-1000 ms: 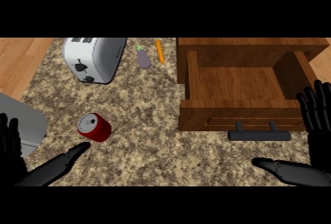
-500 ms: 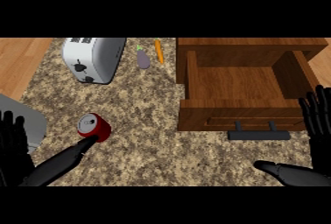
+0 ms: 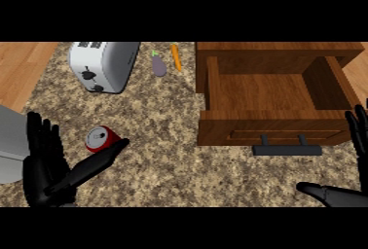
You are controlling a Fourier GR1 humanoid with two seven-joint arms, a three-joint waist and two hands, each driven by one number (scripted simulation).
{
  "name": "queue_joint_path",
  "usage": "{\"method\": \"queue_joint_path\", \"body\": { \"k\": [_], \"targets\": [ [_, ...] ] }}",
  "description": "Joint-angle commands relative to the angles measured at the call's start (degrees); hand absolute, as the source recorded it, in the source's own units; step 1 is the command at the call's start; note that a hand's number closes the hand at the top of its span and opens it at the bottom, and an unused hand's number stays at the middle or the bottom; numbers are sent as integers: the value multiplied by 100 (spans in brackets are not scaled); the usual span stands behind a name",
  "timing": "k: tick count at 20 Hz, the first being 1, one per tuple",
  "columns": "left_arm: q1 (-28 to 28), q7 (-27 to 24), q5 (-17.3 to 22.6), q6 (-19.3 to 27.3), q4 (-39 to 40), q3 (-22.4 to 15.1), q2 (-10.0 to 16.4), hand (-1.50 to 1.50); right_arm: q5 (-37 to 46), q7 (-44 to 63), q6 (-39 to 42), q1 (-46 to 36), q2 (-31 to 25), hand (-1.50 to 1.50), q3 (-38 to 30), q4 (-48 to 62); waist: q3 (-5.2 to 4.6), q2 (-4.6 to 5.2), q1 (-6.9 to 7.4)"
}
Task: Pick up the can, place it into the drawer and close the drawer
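A red can (image 3: 101, 138) with a silver top stands on the speckled counter at the left. My left hand (image 3: 49, 168) is open just below and left of it, fingers up, thumb stretched toward the can's lower right side; I cannot tell whether the thumb touches it. The wooden drawer (image 3: 215, 97) stands pulled open at the right, its inside bare, with a dark handle (image 3: 286, 148) on its front. My right hand (image 3: 356, 141) is open at the right edge, fingers up beside the drawer front, thumb low at the bottom right.
A silver toaster (image 3: 102, 64) stands at the back left. A small eggplant (image 3: 159, 65) and a carrot (image 3: 176, 57) lie just left of the drawer. A grey object (image 3: 10, 141) sits at the left edge. Bare wooden floor shows beyond the counter's left edge.
My left hand has moved up and right, bringing its thumb close to the can. The right hand has slid slightly down. The can and drawer have not moved.
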Motion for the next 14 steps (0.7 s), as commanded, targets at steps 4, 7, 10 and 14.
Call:
{"method": "queue_joint_path", "body": {
  "k": [4, 7, 10, 14],
  "targets": [
    [156, -1174, 753, 435, 1116, -116, -3, -150, -401, 172, 294, 265, -169, -150, -434, -352, -2, -2, -4],
    [-41, -1418, 991, 476, 1573, -19, -3, -150, -62, 248, 185, 460, 95, -150, -53, -733, -1, -3, -8],
    [-143, -1776, 1407, 410, 1864, 297, -3, -150, 80, 203, 129, 411, 172, -150, -25, -611, -1, -2, -1],
    [54, -3057, 2275, 679, 2678, 118, -3, -150, 308, 24, 87, 153, 188, -150, -4, -270, -3, 4, 11]
  ]
}}
